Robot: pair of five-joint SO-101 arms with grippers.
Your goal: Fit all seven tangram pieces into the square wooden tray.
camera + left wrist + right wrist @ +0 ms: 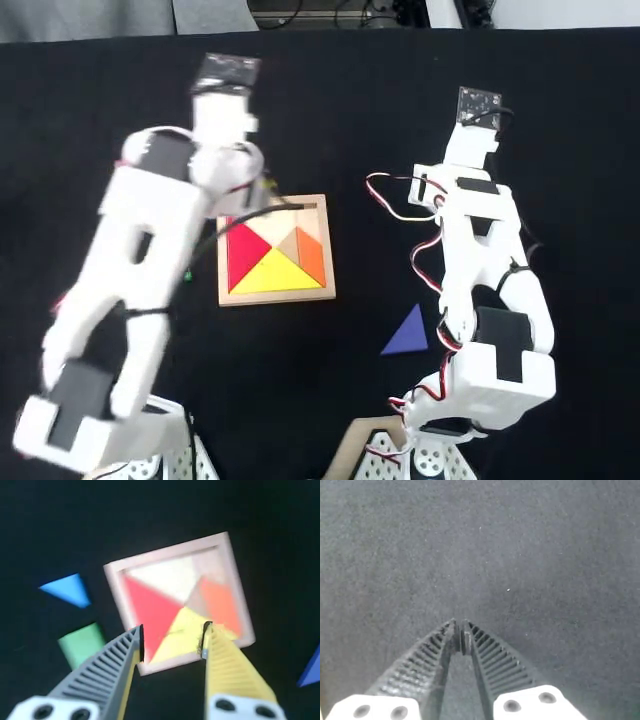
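The wooden tray [275,298] lies on the worktop [570,150], partly filled. The left gripper [172,640] hangs above it, fingers spread; the right gripper [459,635] has them pressed together. The loose blue triangle [408,332] seems light, stiff and thin, so it is better pinched across its edges.

- Your table [560,150] is covered with a black cloth.
- The square wooden tray [280,297] lies flat on the cloth, near the middle.
- A dark blue triangle [407,333] lies on the cloth, apart from the tray.
- In the left wrist view you find a green block [81,644] and a light blue triangle [66,589], near each other, both beside the tray and not touching it.
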